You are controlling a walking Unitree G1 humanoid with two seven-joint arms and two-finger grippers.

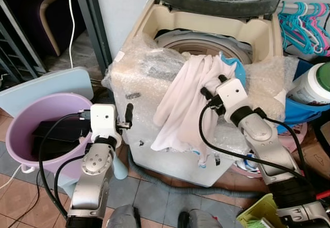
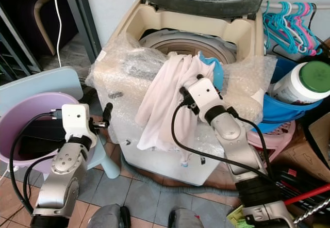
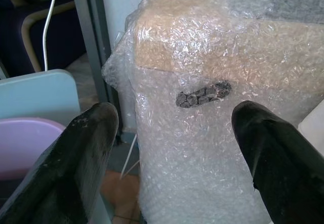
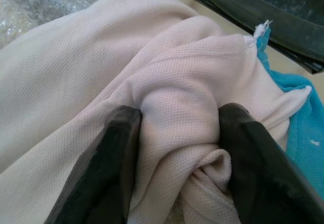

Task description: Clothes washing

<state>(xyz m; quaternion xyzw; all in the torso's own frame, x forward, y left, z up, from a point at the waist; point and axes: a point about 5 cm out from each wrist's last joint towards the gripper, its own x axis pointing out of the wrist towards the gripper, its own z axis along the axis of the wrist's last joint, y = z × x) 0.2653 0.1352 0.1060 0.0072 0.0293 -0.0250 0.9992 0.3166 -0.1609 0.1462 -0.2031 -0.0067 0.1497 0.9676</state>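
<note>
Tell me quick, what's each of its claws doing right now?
Left gripper: open, holding nothing, facing the bubble-wrapped washing machine.
Right gripper: closed around a fold of the white garment draped over the machine's rim.

A white garment [image 1: 183, 101] is draped over the front rim of the open, bubble-wrapped washing machine [image 1: 149, 78], hanging down its front. A blue cloth [image 1: 238, 69] is bunched just beside it at the rim.
</note>
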